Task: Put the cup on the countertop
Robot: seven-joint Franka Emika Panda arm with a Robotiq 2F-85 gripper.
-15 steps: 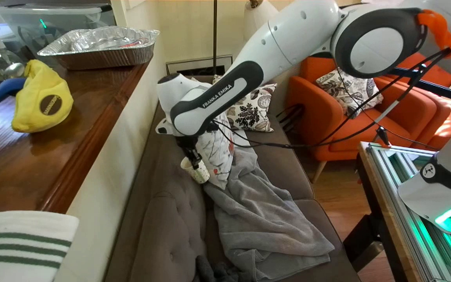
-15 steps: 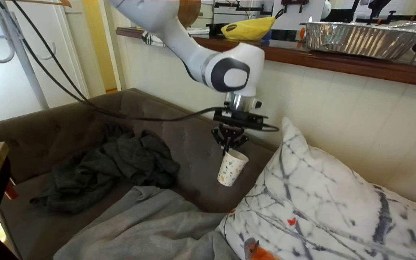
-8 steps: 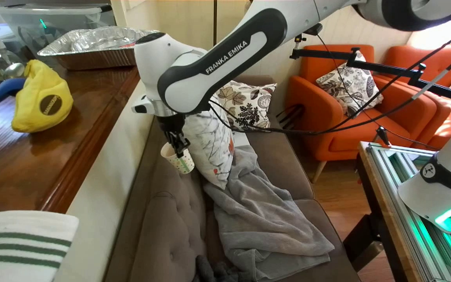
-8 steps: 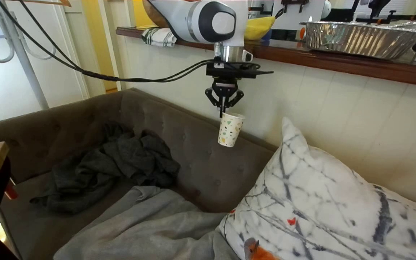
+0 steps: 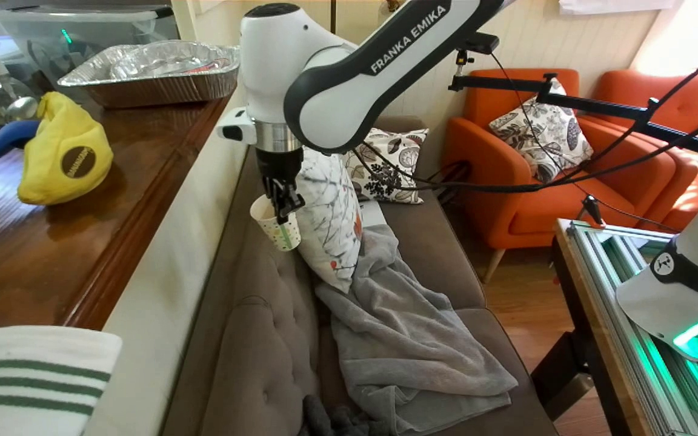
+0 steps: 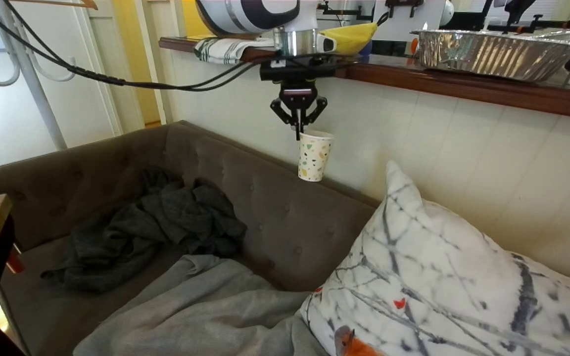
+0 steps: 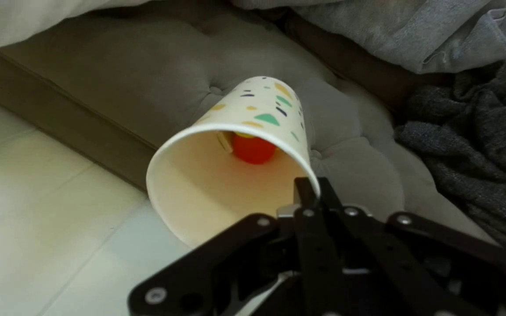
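Step in hand, as judged: transport, placement pending. The gripper (image 6: 299, 133) is clamped on the rim of the cup (image 6: 315, 158), which hangs slightly tilted, below and outboard of the long front edge of the countertop (image 5: 28, 266). Next move should raise the cup above that edge, then traverse inward. The arm (image 5: 349, 100) slopes down; the gripper points downward.

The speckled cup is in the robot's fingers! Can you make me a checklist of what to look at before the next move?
1. Fingers closed on the rim of the cup: ok.
2. Grip firm enough: cannot tell.
3. A red thing inside the cup: ok, it sits deep in there.
4. The cup straight up: not ok, it tilts.
5. The cup above the countertop: not ok, it hangs lower than the edge, on the sofa side.
6. A landing place: probably ok, wood shows between the yellow bag and the striped towel.
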